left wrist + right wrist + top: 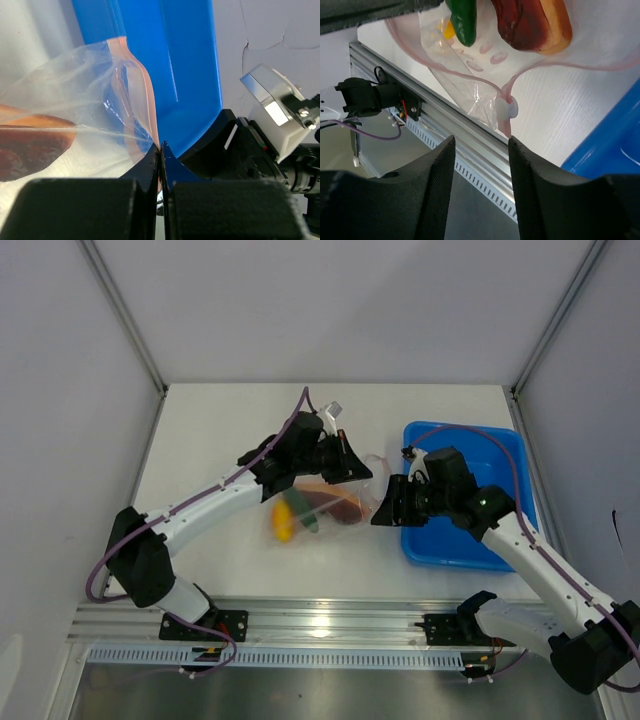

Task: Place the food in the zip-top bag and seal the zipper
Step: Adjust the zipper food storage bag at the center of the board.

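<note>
Clear zip-top bag (340, 495) just left of blue tray (470, 540), left gripper (160, 148) pinching pink zipper (142, 85), right gripper (481, 145) jaws parted, gripping nothing, white slider (506, 107) just ahead, red-brown piece (525, 22) inside bag

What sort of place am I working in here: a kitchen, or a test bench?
Most likely a lab test bench, not a kitchen: a white table boxed in by plain wall panels, an aluminium rail along its near edge, and toy food.
</note>
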{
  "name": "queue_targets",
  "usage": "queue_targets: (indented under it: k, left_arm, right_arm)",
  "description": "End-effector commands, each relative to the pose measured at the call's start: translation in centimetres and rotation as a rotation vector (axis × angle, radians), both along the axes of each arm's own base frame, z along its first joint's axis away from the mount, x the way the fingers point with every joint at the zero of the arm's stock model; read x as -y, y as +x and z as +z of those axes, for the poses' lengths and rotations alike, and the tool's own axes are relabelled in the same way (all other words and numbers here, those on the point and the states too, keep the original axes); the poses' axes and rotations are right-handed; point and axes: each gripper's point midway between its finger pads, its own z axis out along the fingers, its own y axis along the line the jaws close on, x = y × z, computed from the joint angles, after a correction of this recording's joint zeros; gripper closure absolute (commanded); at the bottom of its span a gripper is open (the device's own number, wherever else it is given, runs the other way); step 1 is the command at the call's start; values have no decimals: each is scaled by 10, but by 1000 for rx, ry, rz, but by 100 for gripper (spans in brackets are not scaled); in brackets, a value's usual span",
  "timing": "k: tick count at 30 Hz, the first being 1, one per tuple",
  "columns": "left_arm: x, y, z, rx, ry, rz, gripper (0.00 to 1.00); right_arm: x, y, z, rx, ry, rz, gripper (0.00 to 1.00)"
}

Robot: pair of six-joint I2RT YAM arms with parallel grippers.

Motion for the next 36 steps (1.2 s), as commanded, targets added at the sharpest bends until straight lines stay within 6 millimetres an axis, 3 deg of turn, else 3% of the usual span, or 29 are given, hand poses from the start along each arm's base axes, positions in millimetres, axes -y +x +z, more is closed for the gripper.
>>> queue_targets:
  k: [1, 8, 14, 26, 29, 36]
  left_arm:
    - [-1, -2, 37, 73, -76, -21, 99]
    - [-4, -7, 40, 82, -83, -34, 99]
    - [-4, -8, 40, 87, -84, -37, 99]
    - [-4, -10, 34, 82, -79, -48, 99]
    - [-4, -10, 33, 76, -78, -51, 100]
    - [-4, -8, 35, 84, -82, -44, 99]
  right_arm:
    - [-12, 18, 7, 63, 63, 5, 52]
    - [-3, 36, -9, 50, 85, -55, 60]
    - [-1, 36, -8, 50, 150, -49, 64]
    - [-20, 38, 13, 69, 297, 21, 73]
    - [-20, 36, 8, 46, 292, 21, 84]
    - [-19, 35, -3, 17, 269, 10, 87]
